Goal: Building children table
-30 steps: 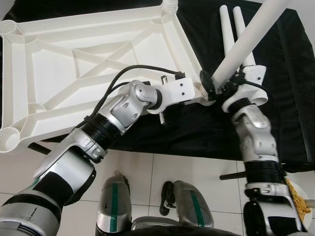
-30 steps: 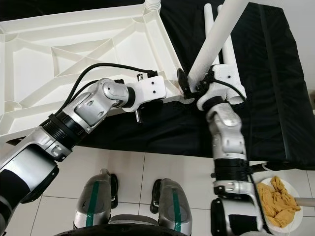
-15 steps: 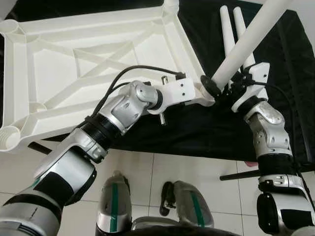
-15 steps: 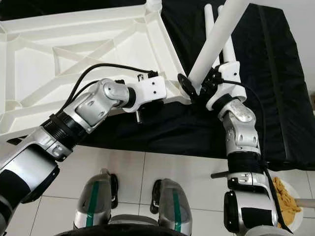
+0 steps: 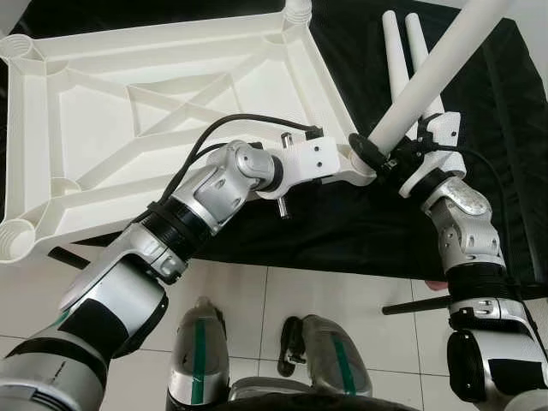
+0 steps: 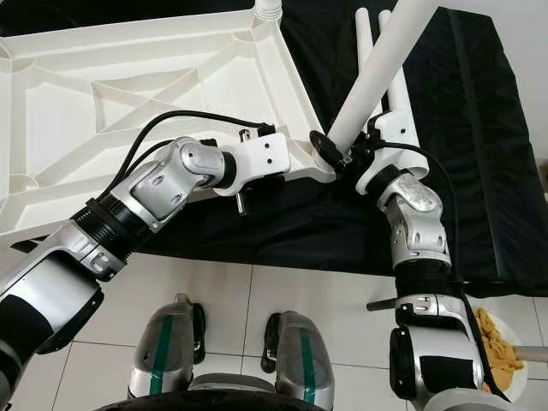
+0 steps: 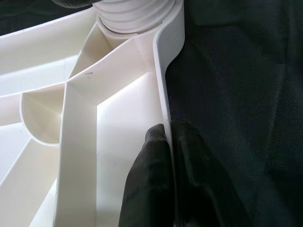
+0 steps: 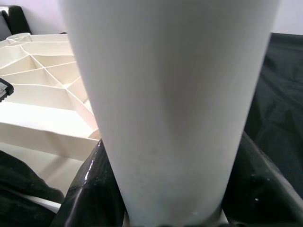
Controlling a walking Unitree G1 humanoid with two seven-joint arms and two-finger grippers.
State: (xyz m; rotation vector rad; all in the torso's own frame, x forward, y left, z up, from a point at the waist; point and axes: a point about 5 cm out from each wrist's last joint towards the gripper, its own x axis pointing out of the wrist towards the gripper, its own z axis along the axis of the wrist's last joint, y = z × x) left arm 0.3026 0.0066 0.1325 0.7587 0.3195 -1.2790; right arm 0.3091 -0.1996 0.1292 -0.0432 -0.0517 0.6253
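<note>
A white plastic table top (image 5: pixel 154 120) lies upside down on a black cloth (image 5: pixel 479 154), filling the upper left of the head views, its ribbed underside facing up. Round leg sockets sit at its corners, 1 of them at the lower left (image 5: pixel 17 244).

The left gripper (image 7: pixel 170 156) reaches in from the lower left toward the centre of the frame and is pinched narrow on the table top's near rim: in the left wrist view 1 black finger (image 7: pixel 149 179) presses the inner face of the thin wall and the other the outer face, with a ridged corner socket (image 7: pixel 132 14) farther along the rim.

The right gripper (image 5: pixel 396 154), right of centre, is clamped around the lower end of a white table leg (image 5: pixel 428 73), which slants up toward the upper right corner of the frame. The leg's lower end sits at the table top's near right corner (image 5: pixel 355 167).

2 more white legs (image 5: pixel 402 51) lie side by side on the cloth behind the held one. At the lower right, a white plate (image 6: pixel 505 342) with yellow pieces stands on the tiled floor (image 5: pixel 342 291).
</note>
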